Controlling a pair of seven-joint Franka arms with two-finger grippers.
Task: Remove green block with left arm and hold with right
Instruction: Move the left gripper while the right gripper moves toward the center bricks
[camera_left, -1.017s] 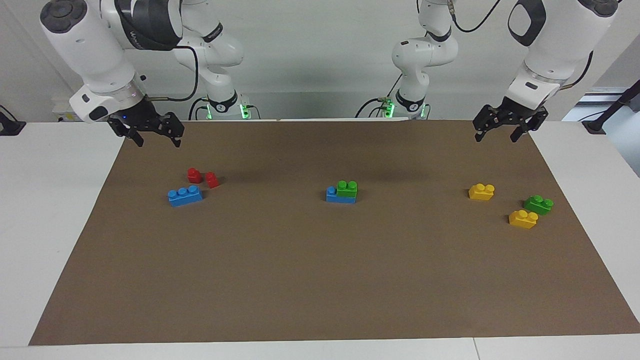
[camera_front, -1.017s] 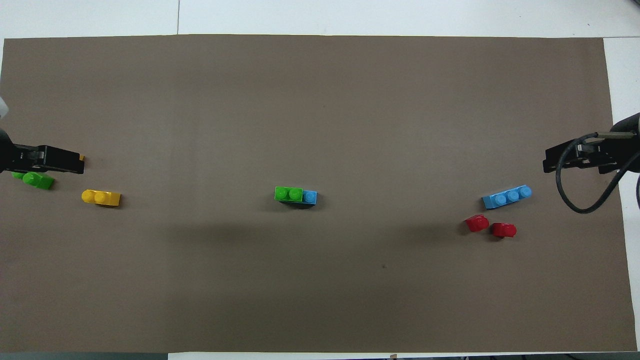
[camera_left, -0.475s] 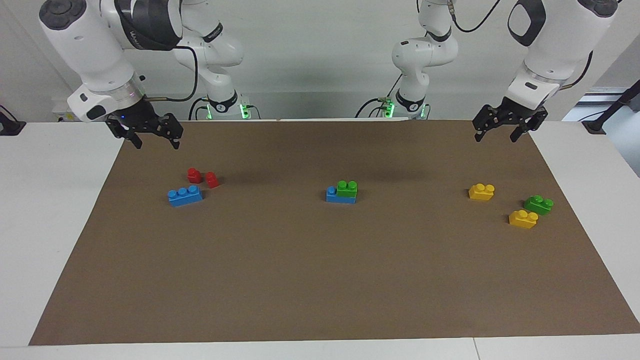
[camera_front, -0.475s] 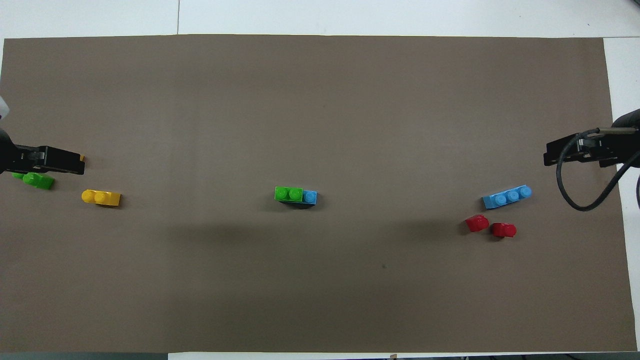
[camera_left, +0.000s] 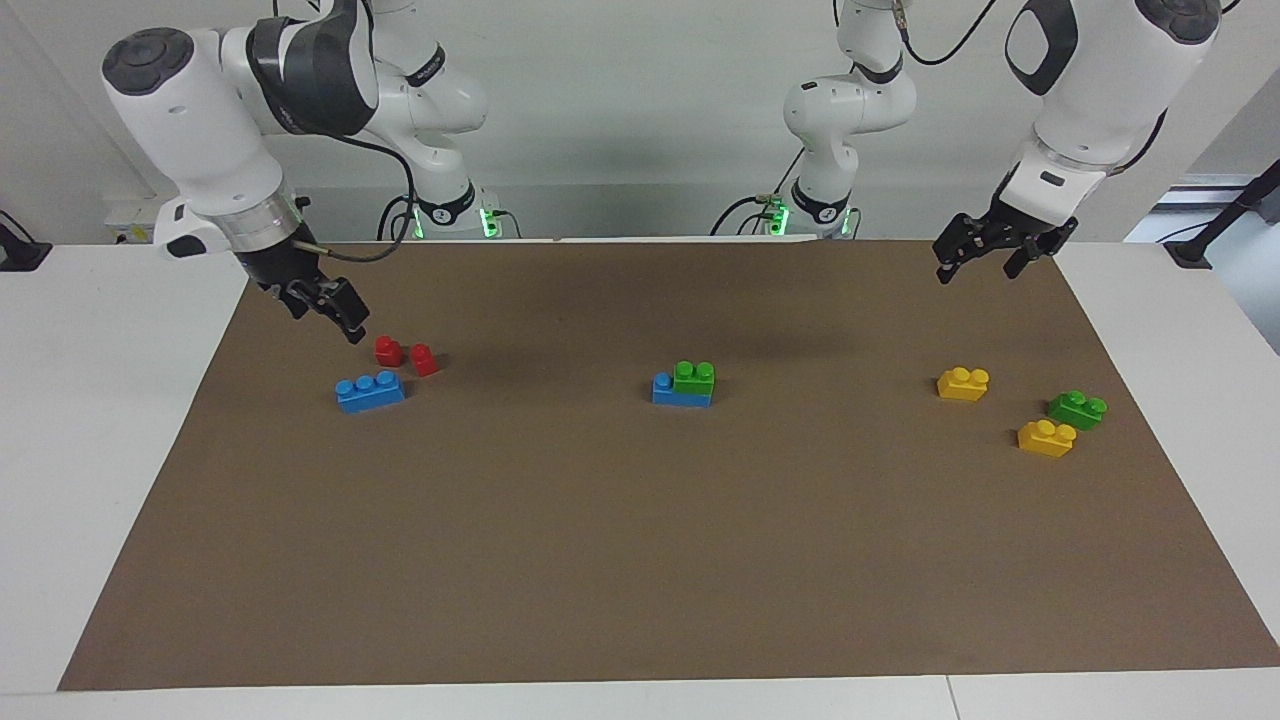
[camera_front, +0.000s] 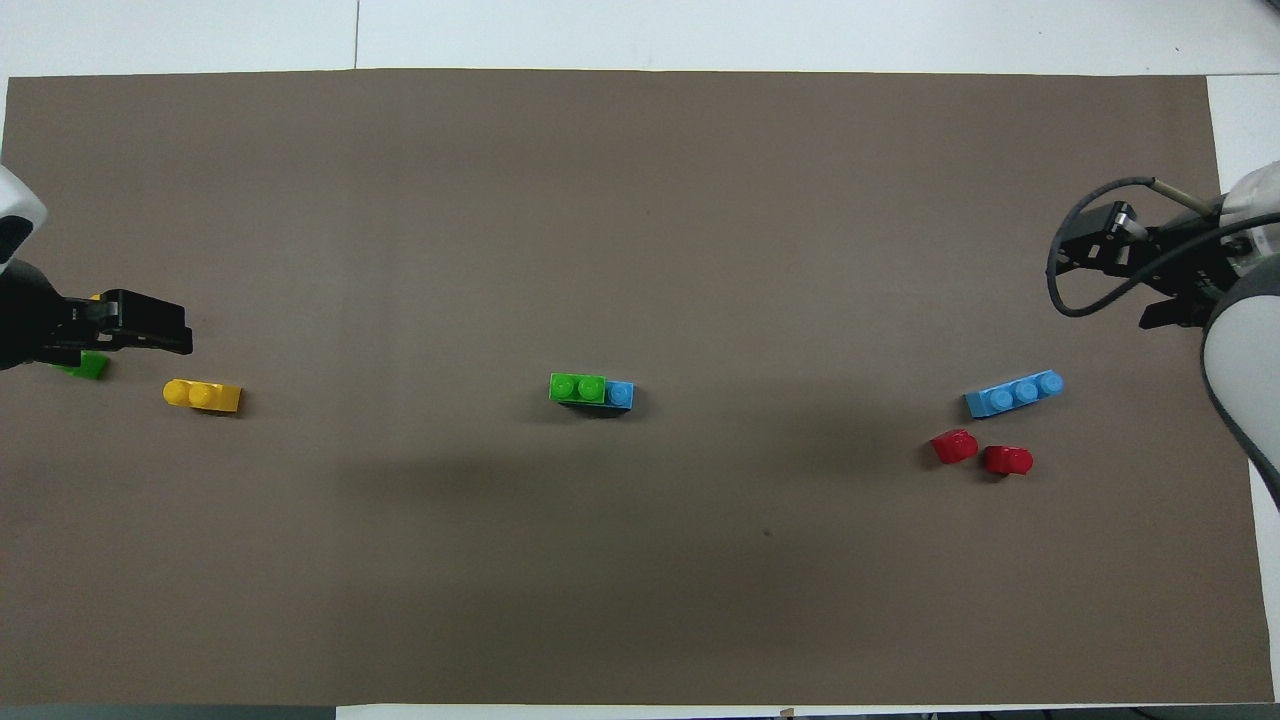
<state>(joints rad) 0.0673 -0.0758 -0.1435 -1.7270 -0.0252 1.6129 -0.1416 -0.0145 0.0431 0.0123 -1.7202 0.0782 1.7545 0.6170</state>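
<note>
White table (camera_left: 100, 400) under brown mat (camera_left: 640, 560) strewn with loose bricks (camera_left: 370, 391)

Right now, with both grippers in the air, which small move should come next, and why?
Probably the right gripper should travel toward the middle of the mat and come down on the blue brick. The green block sits stacked on that brick, so the brick likely needs holding before the left gripper pulls the block off. Both grippers are open, holding nothing, near their own ends of the table.
</note>
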